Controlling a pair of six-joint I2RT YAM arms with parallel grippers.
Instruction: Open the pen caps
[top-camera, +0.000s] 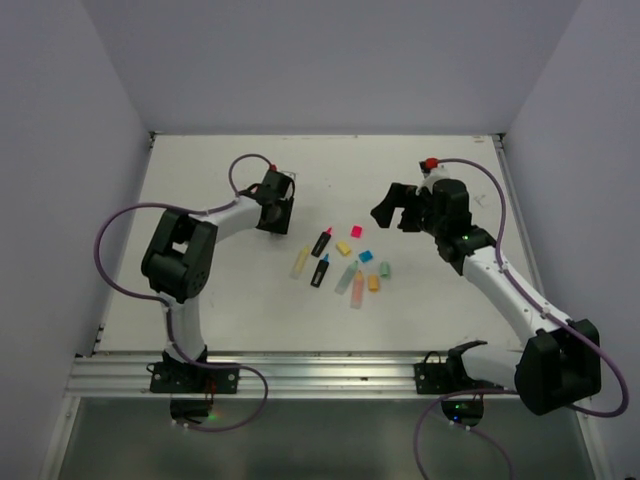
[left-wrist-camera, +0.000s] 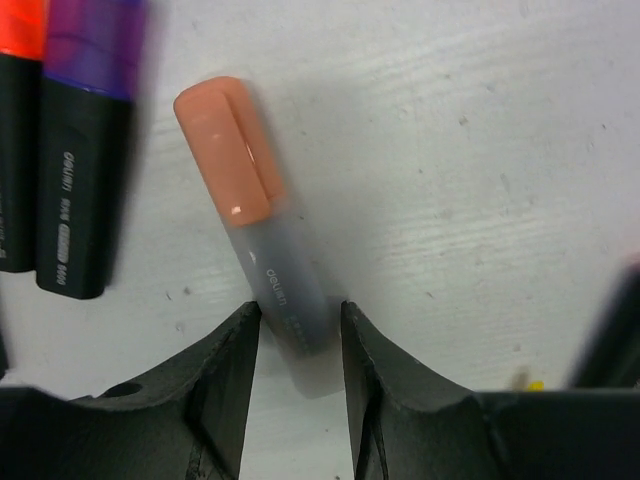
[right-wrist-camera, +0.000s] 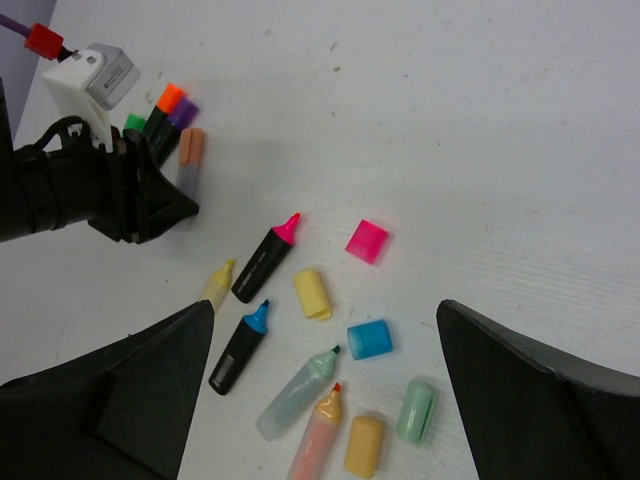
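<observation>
My left gripper (left-wrist-camera: 300, 310) is open, with its fingers close on either side of the grey body end of a capped pen (left-wrist-camera: 285, 290) that lies on the table. The pen's peach cap (left-wrist-camera: 225, 150) is on. Purple-capped (left-wrist-camera: 85, 150) and orange-capped (left-wrist-camera: 20, 100) black pens lie beside it. My right gripper (right-wrist-camera: 322, 305) is wide open and empty, above several uncapped pens (right-wrist-camera: 262, 260). Loose caps lie there too: pink (right-wrist-camera: 367, 241), yellow (right-wrist-camera: 312, 294), blue (right-wrist-camera: 370, 339), mint (right-wrist-camera: 417, 410) and peach (right-wrist-camera: 364, 446). In the top view the left gripper (top-camera: 275, 225) is left of this cluster (top-camera: 345, 265) and the right gripper (top-camera: 392, 208) is to its right.
A green-capped pen (right-wrist-camera: 134, 122) lies by the left gripper's far side. The white table (top-camera: 200, 290) is walled at the back and both sides. A metal rail (top-camera: 320, 375) runs along the near edge, where the arm bases are bolted.
</observation>
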